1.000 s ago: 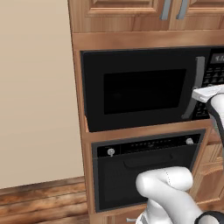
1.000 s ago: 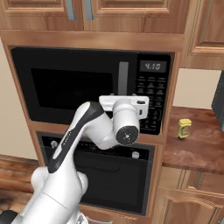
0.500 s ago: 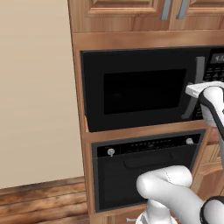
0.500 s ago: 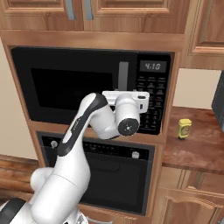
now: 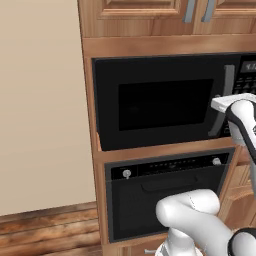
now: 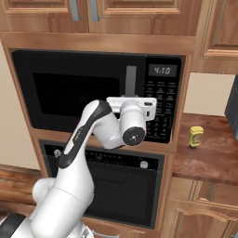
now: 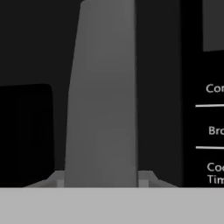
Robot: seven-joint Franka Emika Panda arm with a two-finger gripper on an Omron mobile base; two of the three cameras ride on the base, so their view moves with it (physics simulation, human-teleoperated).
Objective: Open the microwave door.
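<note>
The microwave (image 6: 100,95) is a black built-in box with its keypad strip (image 6: 162,111) at the right. The microwave door (image 5: 160,105) is a glossy black panel with a dark window, and it lies flush with the front. Its grey vertical handle (image 5: 228,80) stands at the door's right edge. My gripper (image 5: 220,105) reaches in at the lower half of that handle. In the hand view the handle (image 7: 103,96) runs up between my two fingertips (image 7: 56,179), which press its sides. The gripper (image 7: 101,180) is shut on the handle. In the right base view my hand (image 6: 132,106) covers the handle's lower part.
A black oven (image 5: 167,192) with round silver knobs sits right under the microwave. Wooden cabinets (image 6: 93,14) hang above. To the right, a wooden counter (image 6: 209,160) holds a small yellow bottle (image 6: 195,136). A beige wall (image 5: 42,110) lies to the left.
The jaws have closed from wide open onto the handle, and the hand has moved in a little toward the door. The door has not moved.
</note>
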